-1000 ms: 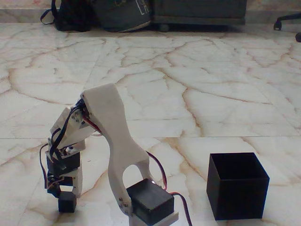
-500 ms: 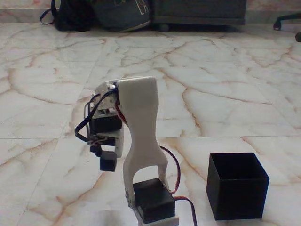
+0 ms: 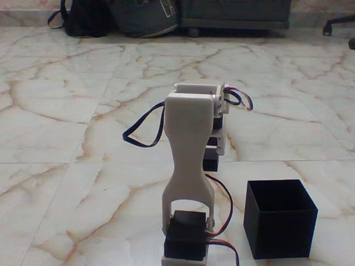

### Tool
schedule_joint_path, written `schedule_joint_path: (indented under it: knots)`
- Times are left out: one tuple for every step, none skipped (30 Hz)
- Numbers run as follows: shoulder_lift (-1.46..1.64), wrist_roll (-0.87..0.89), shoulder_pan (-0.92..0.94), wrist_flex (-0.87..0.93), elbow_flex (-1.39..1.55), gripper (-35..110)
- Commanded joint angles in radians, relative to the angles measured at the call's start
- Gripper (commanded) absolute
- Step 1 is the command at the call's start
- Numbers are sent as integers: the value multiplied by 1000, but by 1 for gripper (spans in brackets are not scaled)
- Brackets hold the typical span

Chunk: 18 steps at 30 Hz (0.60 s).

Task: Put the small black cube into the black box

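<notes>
The polished marble floor (image 3: 66,183), cream with brown veins, spreads under me and carries everything here. Along its far edge, at the top of the fixed view, dark bags (image 3: 119,16) lean against a low grey piece of furniture (image 3: 233,14), and part of a black chair base (image 3: 338,27) pokes in at the upper right.

My white plastic arm (image 3: 188,149) rises from the bottom middle of the fixed view, standing nearly upright, with a black servo block (image 3: 186,241) seated at its foot and a second white link folded over at the top. A dark cable (image 3: 144,130) loops out to the left of the arm, and red and black wires (image 3: 224,221) curve down along its right side.

The matte black open-topped box (image 3: 280,219) sits on the floor at the lower right, near my base but apart from it, its thin walls upright and its mouth facing up.

My pincer (image 3: 212,155) hangs behind the upper arm, mostly hidden by it, pointing down. It is clenched on the small matte black cube (image 3: 211,162), which peeks out just right of the arm, lifted clear of the floor. The cube hangs to the left of the box and higher in the frame, well outside its walls.
</notes>
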Motion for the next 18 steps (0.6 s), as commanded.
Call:
schedule_joint_path:
  knots:
    - [74, -28, 52, 20, -55, 0]
    - [87, -51, 84, 35, -54, 0]
    - [94, -63, 110, 40, -54, 0]
    - [100, -72, 130, 41, -54, 0]
    - [109, -78, 152, 41, -54, 0]
    - [121, -92, 186, 54, -52, 0]
    - [132, -109, 222, 57, -52, 0]
    - [146, -129, 259, 60, -52, 0]
    - [156, -156, 298, 61, -52, 0]
    - [158, -173, 333, 63, -49, 0]
    - [160, -173, 359, 71, -40, 0]
    - [166, -179, 380, 71, -11, 0]
    - [172, -198, 403, 75, 8, 0]
    - [169, -225, 428, 89, 12, 0]
    - [163, -249, 454, 92, 15, 0]
    - [156, -278, 482, 92, 26, 0]
    - [155, -290, 495, 92, 41, 0]
    - [153, -287, 495, 89, 54, 0]
